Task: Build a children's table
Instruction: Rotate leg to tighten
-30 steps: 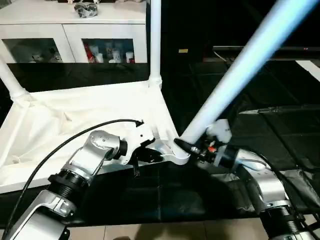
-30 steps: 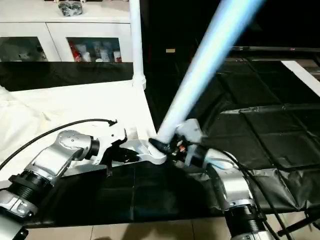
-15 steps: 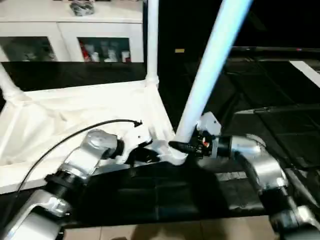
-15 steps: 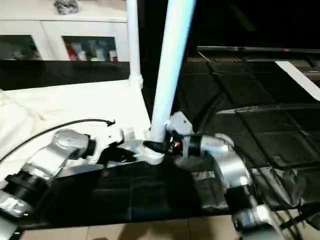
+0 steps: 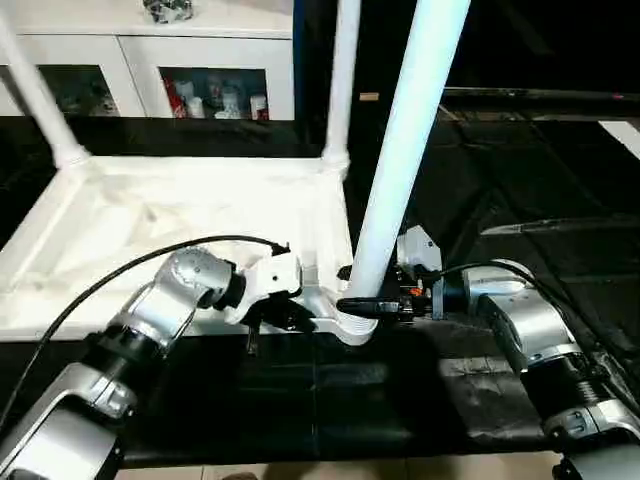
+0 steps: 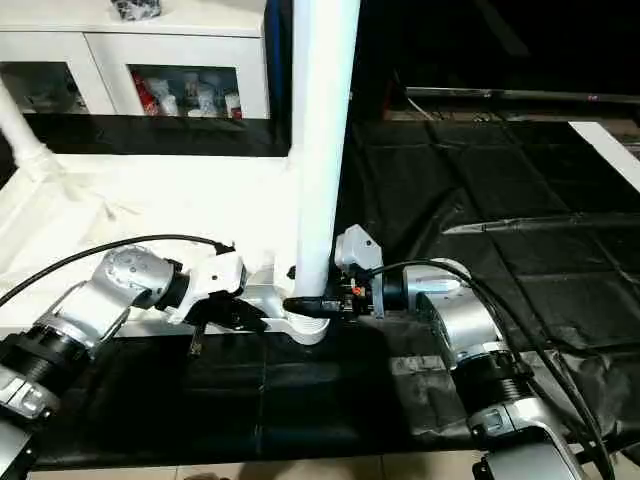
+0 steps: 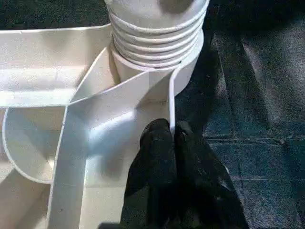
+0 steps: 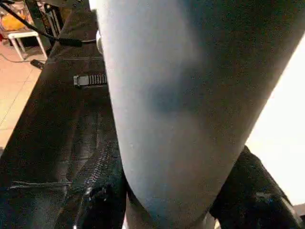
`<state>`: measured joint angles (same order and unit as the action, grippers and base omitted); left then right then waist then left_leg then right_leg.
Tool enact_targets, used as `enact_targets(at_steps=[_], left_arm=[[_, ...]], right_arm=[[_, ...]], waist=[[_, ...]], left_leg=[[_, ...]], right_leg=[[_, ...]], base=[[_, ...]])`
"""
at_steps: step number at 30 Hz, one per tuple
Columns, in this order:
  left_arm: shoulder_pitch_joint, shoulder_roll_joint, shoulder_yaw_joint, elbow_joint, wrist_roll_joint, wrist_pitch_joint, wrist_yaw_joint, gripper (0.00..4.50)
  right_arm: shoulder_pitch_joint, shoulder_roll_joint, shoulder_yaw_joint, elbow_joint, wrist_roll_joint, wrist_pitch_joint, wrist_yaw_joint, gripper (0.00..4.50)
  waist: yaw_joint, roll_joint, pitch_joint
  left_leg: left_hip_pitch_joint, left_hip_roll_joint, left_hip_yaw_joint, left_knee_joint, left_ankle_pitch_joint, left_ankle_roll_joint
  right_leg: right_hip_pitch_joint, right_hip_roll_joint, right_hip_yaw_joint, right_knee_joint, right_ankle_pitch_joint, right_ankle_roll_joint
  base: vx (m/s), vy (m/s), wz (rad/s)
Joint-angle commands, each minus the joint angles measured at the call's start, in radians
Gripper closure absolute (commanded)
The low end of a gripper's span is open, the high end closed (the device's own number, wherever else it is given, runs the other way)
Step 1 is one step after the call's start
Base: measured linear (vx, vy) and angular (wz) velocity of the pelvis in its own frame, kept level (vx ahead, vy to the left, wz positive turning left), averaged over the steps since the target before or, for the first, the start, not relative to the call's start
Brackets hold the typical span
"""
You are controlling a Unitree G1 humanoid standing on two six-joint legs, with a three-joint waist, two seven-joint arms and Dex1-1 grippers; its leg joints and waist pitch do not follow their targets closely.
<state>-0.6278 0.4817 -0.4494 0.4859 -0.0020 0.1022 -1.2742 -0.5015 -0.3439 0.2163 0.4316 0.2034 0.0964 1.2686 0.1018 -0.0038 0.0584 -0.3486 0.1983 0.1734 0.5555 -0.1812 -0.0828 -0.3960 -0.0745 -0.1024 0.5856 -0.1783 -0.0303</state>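
Right gripper (image 5: 358, 305) fingers clamp leg (image 5: 400, 150) at corner socket (image 5: 345, 325); left gripper (image 7: 171, 131) pinches tabletop rim (image 7: 169, 102). Risk: leg tilts, threads jam.

Leg (image 5: 400, 150) top cut off by frame

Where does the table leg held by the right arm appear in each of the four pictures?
Left eye view: the leg rises centre-right.
Right eye view: leg near centre.
Left wrist view: its ribbed base at the corner socket.
Right wrist view: close up.
Shared landmark: that socket.
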Motion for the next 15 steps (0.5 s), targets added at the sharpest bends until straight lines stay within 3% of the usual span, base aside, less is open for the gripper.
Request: enact_targets(at_steps=[1,7,9,11,13,14,15], left_arm=[[-0.033,-0.003,0.005,0.017,0.031,-0.004,0.022,4.50],[-0.050,-0.018,0.028,0.053,0.023,0.016,0.043,4.50],[-0.051,-0.026,0.046,0.048,0.011,0.048,0.062,4.50],[-0.024,-0.043,0.103,-0.016,-0.025,0.160,0.144,4.50],[0.002,-0.057,0.134,-0.067,-0.040,0.223,0.201,4.50],[0.010,-0.061,0.143,-0.081,-0.044,0.240,0.216,4.50],[0.031,-0.072,0.167,-0.119,-0.053,0.286,0.256,4.50]], right_arm=[[0.084,0.011,0.123,0.046,-0.045,0.044,0.069,2.60],[0.076,0.038,0.093,0.066,-0.059,0.024,-0.009,2.60],[0.065,0.059,0.070,0.088,-0.072,0.012,-0.082,2.60],[0.046,0.122,0.001,0.124,-0.079,0.028,-0.278,2.60],[0.035,0.158,-0.037,0.143,-0.073,0.042,-0.372,2.60],[0.031,0.168,-0.046,0.150,-0.071,0.046,-0.396,2.60],[0.018,0.192,-0.067,0.173,-0.068,0.060,-0.455,2.60]], waist=[[-0.002,0.010,-0.032],[-0.002,0.013,-0.036],[-0.006,0.014,-0.031],[-0.015,0.013,-0.025],[-0.023,0.009,-0.024],[-0.031,0.012,-0.021],[-0.034,0.008,-0.022]], left_leg=[[0.003,0.041,-0.011,-0.067,-0.262,0.048],[0.003,0.041,-0.010,-0.067,-0.258,0.042],[0.004,0.038,-0.012,-0.071,-0.293,0.031],[0.010,0.039,-0.014,-0.074,-0.327,0.013],[0.004,0.033,-0.022,-0.074,-0.341,0.003],[0.000,0.032,-0.025,-0.075,-0.346,0.002],[0.004,0.032,-0.025,-0.074,-0.351,0.005]], right_leg=[[0.044,-0.078,0.061,-0.081,-0.332,-0.165],[0.045,-0.077,0.061,-0.079,-0.302,-0.176],[0.043,-0.080,0.060,-0.087,-0.381,-0.162],[0.036,-0.084,0.061,-0.095,-0.473,-0.142],[0.041,-0.088,0.053,-0.105,-0.581,-0.101],[0.038,-0.088,0.051,-0.109,-0.615,-0.079],[0.034,-0.086,0.050,-0.116,-0.630,-0.069]], base=[[0.000,0.000,0.00],[0.000,0.000,0.00],[0.000,0.000,0.00],[0.000,0.000,0.00],[-0.055,-0.003,-0.06],[-0.055,0.006,-0.12],[0.000,0.000,0.00]])
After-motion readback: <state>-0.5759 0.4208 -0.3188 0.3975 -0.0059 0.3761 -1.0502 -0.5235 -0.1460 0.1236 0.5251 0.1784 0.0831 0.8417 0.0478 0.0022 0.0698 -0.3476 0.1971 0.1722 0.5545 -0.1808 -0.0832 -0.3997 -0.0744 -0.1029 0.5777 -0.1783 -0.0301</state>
